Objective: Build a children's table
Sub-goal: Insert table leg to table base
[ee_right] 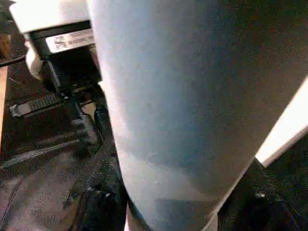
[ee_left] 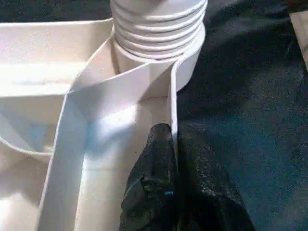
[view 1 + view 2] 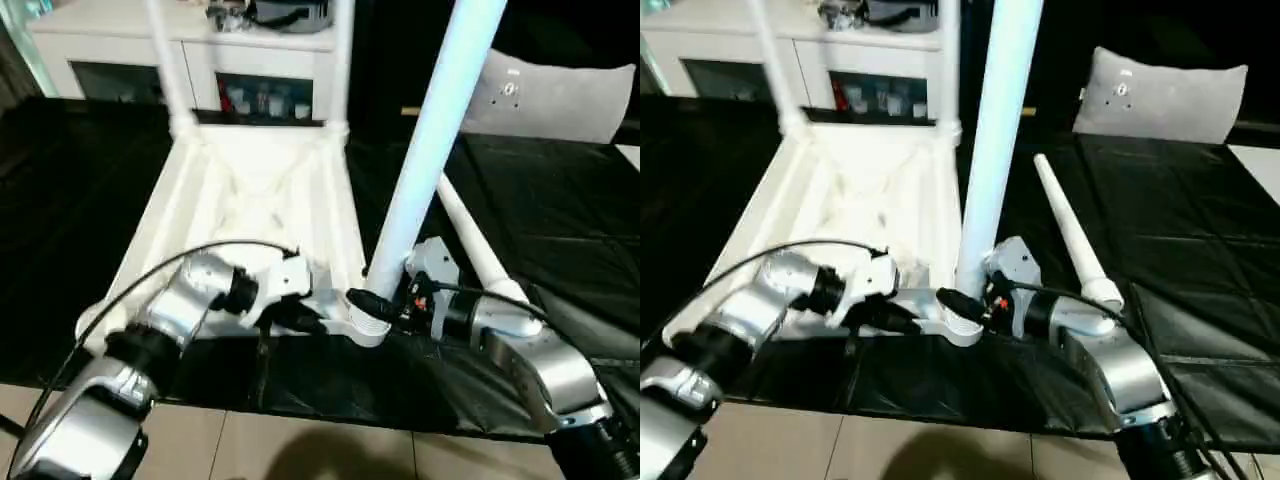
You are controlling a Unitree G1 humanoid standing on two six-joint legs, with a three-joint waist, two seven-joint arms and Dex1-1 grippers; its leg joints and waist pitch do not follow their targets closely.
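Here the wide black quilted cloth covers the work surface, and on it lies the all-white plastic square table top, turned underside up so its ribs and round corner sockets face the camera. Two long white tapered tubular legs already stand in the far corners: the far-left leg and the far-right leg both rise out of the head view. A third white leg stands nearly upright, leaning slightly, in the near-right corner socket, its ribbed lower end seated in the round collar as the left wrist view shows. A fourth white leg lies loose on the cloth just right of the top, its thick end nearer the robot.

Behind the cloth stands a white cabinet with glass doors, and at the far right rests a grey-white cushion.

The right gripper reaches in from the right at the foot of the third leg; its black fingers are spread about halfway around the leg's lower end, gripping it on either side just above the socket. The left gripper comes from the left along the near edge of the top; its black fingers are pressed together, pinching the thin white rim wall of the top just beside that same socket.
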